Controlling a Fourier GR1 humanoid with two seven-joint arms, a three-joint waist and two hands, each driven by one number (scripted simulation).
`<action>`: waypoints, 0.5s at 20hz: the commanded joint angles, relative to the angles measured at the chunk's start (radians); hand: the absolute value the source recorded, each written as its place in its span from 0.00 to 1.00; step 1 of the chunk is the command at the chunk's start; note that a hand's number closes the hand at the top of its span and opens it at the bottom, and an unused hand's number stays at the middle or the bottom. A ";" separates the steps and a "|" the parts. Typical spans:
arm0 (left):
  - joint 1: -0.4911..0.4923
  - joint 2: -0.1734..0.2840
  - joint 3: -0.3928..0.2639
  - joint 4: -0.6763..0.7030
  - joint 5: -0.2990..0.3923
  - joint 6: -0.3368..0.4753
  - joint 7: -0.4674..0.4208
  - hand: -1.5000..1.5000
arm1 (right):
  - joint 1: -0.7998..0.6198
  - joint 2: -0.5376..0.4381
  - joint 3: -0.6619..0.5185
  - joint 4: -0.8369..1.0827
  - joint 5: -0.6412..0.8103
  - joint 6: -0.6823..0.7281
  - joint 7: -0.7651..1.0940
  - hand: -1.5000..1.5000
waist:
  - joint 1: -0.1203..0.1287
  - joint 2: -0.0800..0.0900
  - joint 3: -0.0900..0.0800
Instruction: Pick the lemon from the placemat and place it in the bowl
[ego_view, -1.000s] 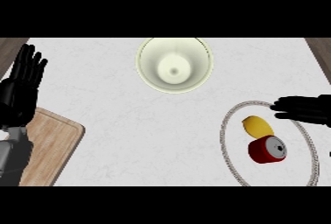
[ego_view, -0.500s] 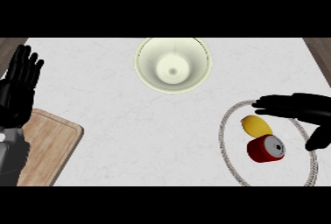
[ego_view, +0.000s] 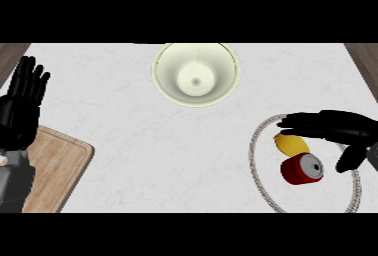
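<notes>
A yellow lemon lies on a round white placemat at the right, touching a red can that stands upright. My right hand hovers over the lemon's far side, fingers stretched out to the left and thumb hanging down beside the can; it hides part of the lemon and is open. The pale cream bowl stands at the top centre with nothing in it. At the left edge my left hand rests open, fingers up.
A wooden cutting board lies at the lower left, partly under my left forearm. Dark wood strips show at the counter's top corners. White marbled counter spreads between the bowl and the placemat.
My right hand has moved left and down over the placemat, now above the lemon. The left hand has stayed put.
</notes>
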 joint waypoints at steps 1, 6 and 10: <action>-0.038 0.007 0.005 -0.010 -0.014 0.010 0.047 0.50 | -0.039 0.066 0.007 0.076 0.050 0.050 -0.093 0.00 | 0.000 0.000 0.000; -0.003 -0.021 0.019 0.051 -0.027 -0.015 -0.053 0.50 | -0.021 0.093 0.007 0.140 0.095 -0.019 -0.125 0.00 | -0.006 0.000 0.000; 0.038 -0.023 0.017 -0.021 -0.024 -0.020 -0.016 0.50 | -0.074 0.121 -0.009 0.186 0.107 0.009 -0.139 0.00 | 0.002 -0.001 0.000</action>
